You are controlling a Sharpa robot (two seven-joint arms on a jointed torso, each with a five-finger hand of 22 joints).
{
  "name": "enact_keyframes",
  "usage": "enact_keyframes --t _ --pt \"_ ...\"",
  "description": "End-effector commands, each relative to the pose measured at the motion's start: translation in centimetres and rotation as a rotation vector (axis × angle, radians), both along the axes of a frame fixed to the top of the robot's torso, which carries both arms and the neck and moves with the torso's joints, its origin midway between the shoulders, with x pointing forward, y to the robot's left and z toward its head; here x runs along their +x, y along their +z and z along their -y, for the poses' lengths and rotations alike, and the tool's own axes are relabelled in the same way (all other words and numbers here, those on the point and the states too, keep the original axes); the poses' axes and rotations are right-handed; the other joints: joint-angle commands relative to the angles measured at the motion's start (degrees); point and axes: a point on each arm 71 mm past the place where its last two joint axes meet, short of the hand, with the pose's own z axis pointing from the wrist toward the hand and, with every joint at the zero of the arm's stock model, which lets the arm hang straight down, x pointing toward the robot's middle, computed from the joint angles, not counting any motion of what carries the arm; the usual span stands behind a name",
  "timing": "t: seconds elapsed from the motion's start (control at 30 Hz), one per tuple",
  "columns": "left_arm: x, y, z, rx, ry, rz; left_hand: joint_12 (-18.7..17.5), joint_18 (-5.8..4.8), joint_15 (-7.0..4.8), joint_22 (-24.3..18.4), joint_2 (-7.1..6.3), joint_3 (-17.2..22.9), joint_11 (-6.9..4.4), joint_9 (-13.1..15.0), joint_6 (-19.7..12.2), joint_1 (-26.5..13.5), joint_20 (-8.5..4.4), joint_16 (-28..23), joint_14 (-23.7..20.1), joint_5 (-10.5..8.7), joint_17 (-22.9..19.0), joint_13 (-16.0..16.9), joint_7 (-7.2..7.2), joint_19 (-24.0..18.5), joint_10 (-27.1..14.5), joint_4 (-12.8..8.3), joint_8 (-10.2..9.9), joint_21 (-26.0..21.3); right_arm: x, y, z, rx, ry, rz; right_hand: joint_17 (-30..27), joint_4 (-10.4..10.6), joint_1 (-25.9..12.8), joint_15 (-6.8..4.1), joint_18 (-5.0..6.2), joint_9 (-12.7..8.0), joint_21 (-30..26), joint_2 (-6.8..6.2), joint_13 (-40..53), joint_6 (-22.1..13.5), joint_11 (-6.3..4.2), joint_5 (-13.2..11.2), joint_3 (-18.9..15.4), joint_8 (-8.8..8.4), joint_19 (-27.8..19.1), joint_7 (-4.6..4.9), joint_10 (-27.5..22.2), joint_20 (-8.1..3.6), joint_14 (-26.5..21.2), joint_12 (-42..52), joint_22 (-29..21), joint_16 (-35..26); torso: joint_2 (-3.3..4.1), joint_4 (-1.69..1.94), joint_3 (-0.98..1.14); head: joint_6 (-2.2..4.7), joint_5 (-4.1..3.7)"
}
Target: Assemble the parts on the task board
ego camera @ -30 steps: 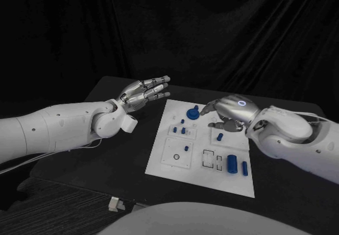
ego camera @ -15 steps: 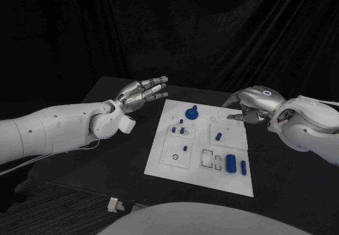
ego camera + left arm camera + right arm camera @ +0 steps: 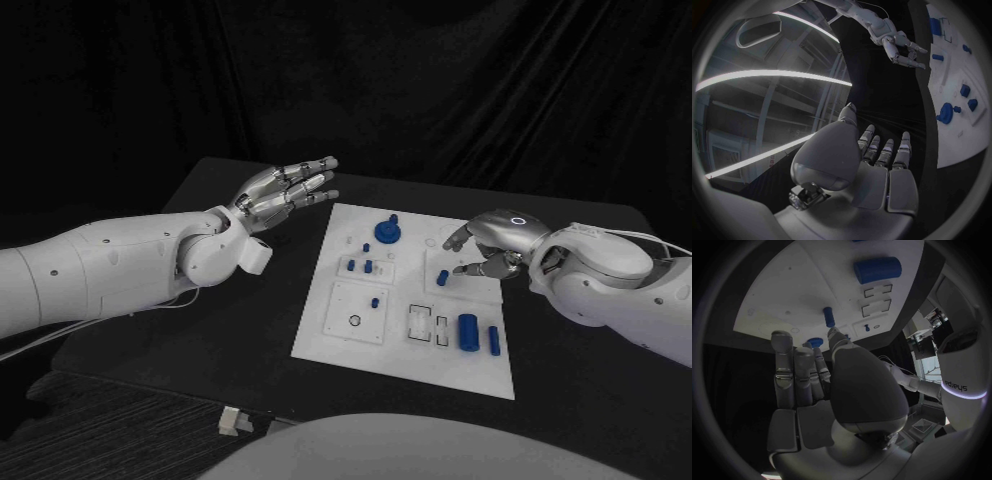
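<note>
Blue peg just beside right hand fingers, w/o contact.

The task board is a flat white plate that looks smooth and matt, like hard plastic. The small blue parts on it look like smooth plastic too, with a soft shine. The tabletop is black and dull, with no shine at all. Behind it hangs a black curtain that looks like soft cloth with folds. The left hand is silver and looks like shiny metal, with darker bits between the fingers. The right hand is the same silver, smooth and glossy on its rounded back. Both arms have white shells that look like smooth, hard plastic.
</note>
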Motion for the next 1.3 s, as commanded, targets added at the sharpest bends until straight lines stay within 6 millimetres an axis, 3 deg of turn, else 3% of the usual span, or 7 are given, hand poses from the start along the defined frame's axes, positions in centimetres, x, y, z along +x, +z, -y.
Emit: enact_keyframes --t 0.03,0.47,0.7,1.3 --pt "-0.1 0.1 0.1 -0.021 -0.005 0.007 0.21 0.56 0.45 0.06 -0.01 0.02 0.34 0.05 0.28 0.63 -0.02 0.37 -0.05 0.32 0.07 0.06 -0.07 0.43 -0.11 -0.37 0.20 0.23 -0.2 -1.0 -0.4 -0.014 0.019 -0.037 0.02 0.02 -0.66 0.41 -0.65 -0.05 0.02 0.15 0.00 -0.46 -0.09 -0.23 -0.42 -0.14 0.13 0.27 0.77 0.35 0.04 -0.19 3.91 0.24 0.03 0.01 0.00 -0.01 -0.02" --pt "-0.2 0.0 0.1 -0.022 -0.007 0.004 0.20 0.55 0.47 0.11 0.01 0.03 0.35 0.05 0.28 0.66 -0.01 0.37 -0.06 0.38 0.07 0.06 -0.06 0.48 -0.12 -0.40 0.20 0.26 -0.5 -2.8 -1.8 -0.031 0.046 -0.089 -0.06 -0.99 -0.16 0.46 -0.58 0.18 -0.13 1.02 0.00 0.60 -0.21 1.23 -0.39 0.54 0.28 0.65 3.31 0.51 0.03 -0.97 3.96 0.35 0.02 0.07 -0.04 -0.01 -0.29" --pt "-0.2 -0.1 0.1 -0.023 -0.009 0.000 0.26 0.55 0.49 0.17 0.03 0.05 0.38 0.06 0.36 0.71 0.01 0.41 -0.05 0.44 0.07 0.07 -0.04 0.55 -0.09 -0.45 0.21 0.29 -0.6 -3.6 -2.1 -0.043 0.047 -0.112 -0.16 -3.63 2.40 0.47 -0.58 0.93 -0.33 2.00 -0.16 5.82 -0.08 7.93 1.88 2.57 0.26 0.55 4.97 0.45 -0.19 -3.24 4.05 0.43 -0.02 0.02 -0.06 -0.01 -0.09" --pt "-0.4 -0.4 0.0 -0.020 -0.013 -0.013 0.40 0.55 0.54 0.66 0.08 0.11 0.55 0.06 0.43 0.86 0.07 0.52 0.00 0.58 0.09 0.10 0.10 0.91 0.00 -0.61 0.23 0.46 -0.5 -3.7 -2.0 -0.041 0.023 -0.103 -0.31 -5.03 3.39 0.34 -0.50 1.55 -0.46 1.79 -0.17 7.94 -0.22 9.32 5.23 2.86 0.02 0.50 7.42 0.28 -0.43 -4.97 4.05 0.45 -0.02 0.05 -0.05 -0.01 -0.39"
